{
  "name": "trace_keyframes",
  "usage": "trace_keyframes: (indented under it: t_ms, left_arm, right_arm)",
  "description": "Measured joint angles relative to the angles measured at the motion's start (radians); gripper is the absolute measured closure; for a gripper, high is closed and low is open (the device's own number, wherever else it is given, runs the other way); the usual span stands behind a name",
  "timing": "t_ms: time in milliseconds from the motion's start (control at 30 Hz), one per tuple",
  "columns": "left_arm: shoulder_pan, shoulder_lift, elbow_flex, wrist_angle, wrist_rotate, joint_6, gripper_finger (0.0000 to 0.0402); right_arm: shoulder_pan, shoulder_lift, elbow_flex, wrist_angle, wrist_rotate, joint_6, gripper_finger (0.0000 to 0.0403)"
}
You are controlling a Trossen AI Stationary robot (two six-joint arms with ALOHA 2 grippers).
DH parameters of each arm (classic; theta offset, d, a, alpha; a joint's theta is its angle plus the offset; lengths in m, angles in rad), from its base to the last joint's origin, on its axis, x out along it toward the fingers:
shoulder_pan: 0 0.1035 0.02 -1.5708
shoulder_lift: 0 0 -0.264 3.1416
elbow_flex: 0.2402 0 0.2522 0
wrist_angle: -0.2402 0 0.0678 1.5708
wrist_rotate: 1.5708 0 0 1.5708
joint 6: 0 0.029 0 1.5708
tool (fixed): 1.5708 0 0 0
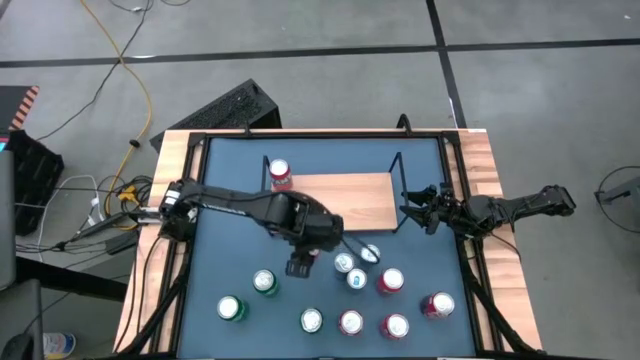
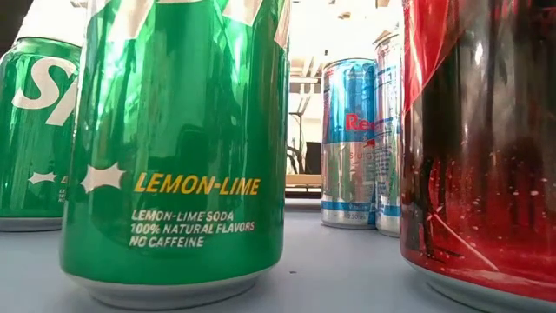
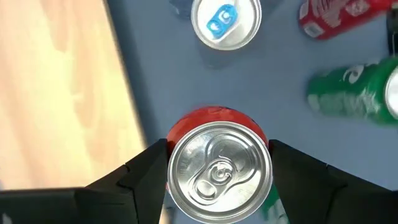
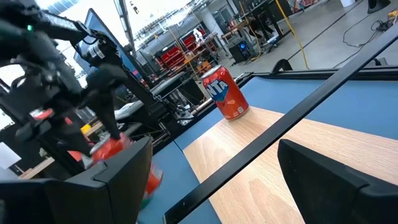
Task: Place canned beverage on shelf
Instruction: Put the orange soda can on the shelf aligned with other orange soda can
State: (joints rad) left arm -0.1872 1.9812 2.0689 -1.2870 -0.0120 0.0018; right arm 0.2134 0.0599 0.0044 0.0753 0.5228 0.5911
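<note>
My left gripper clasps a red can by its sides, upright above the blue table beside the shelf. The thin, slick metal probably dents, so mid-body grip feels safest. My right gripper waits, fingers spread, at the shelf's end.

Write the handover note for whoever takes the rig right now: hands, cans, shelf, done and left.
Left hand: shut on a red can, off the front edge of the shelf, over the table.
Right hand: open and empty, waiting at the shelf's right end frame.
Done: one red can on the shelf, upright at its back left corner.
Left: set the held can on the board; about ten more cans stand on the table in front of the shelf, among them a blue-tab can.
</note>
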Motion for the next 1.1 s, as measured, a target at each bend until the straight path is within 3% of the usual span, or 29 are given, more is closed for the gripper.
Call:
trace_keyframes:
  t_ms: [267, 400, 600, 833, 1100]
  left_arm:
    - [0.122, -0.011, 0.062, -0.136, 0.036, 0.28, 0.0172]
    - [0.202, -0.027, 0.061, -0.15, 0.09, 0.33, 0.0172]
    - [0.291, -0.1, 0.026, -0.137, 0.087, 0.384, 0.0166]
    - [0.346, -0.19, -0.095, -0.079, 0.123, 0.409, 0.0168]
    - [0.393, -0.294, -0.369, 0.058, 0.121, 0.42, 0.0168]
  right_arm:
    - [0.0, 0.0, 0.0, 0.0, 0.001, 0.0, 0.0055]
    - [0.0, 0.0, 0.0, 0.0, 0.001, 0.003, 0.0055]
    - [0.0, 0.002, 0.0, 0.0, 0.002, 0.004, 0.0055]
    - [0.0, 0.015, 0.0, 0.0, 0.01, 0.003, 0.0055]
    - [0.0, 0.032, 0.0, 0.001, 0.033, 0.011, 0.0055]
